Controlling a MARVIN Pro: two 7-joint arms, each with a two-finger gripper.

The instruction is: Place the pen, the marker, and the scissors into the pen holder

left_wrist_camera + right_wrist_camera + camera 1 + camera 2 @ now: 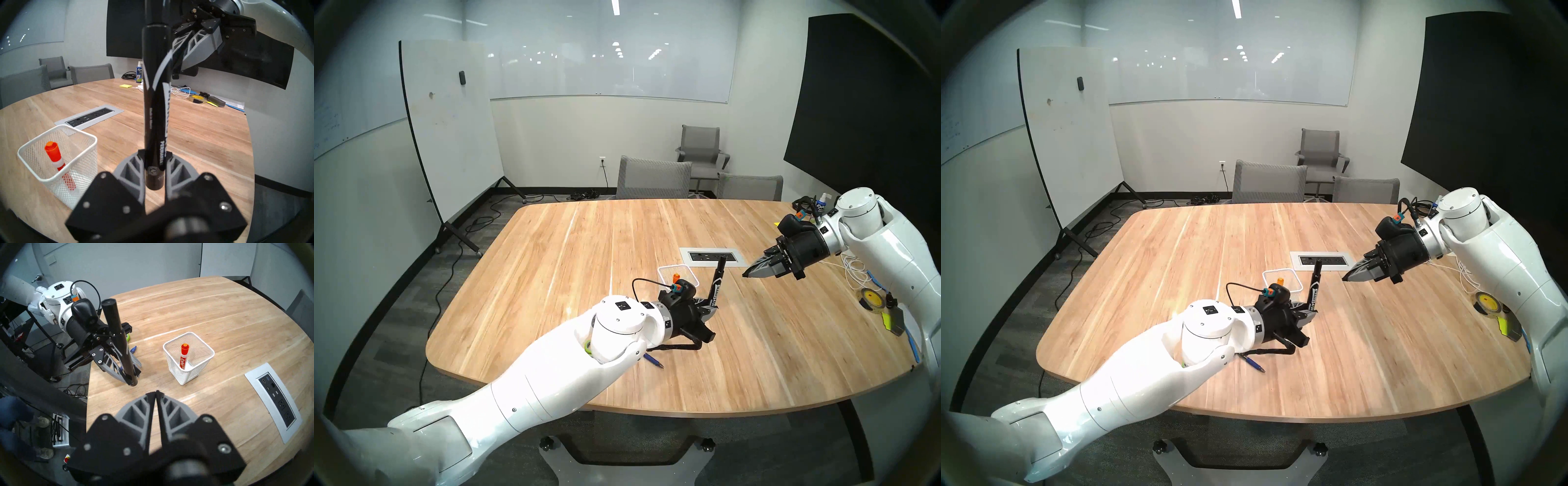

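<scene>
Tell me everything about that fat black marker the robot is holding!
The thick black plastic marker is a long round barrel with white and grey lettering down its side and a narrower, plain black cap section at the top. It stands nearly upright, leaning a little, above the wooden table. The left end effector pinches it near its bottom end between two grey ribbed fingers. It is beside the white wire-mesh pen holder, not in it. Nothing else touches it.

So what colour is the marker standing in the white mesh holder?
Orange marker with a white label band, clearest in the right wrist view.
</scene>
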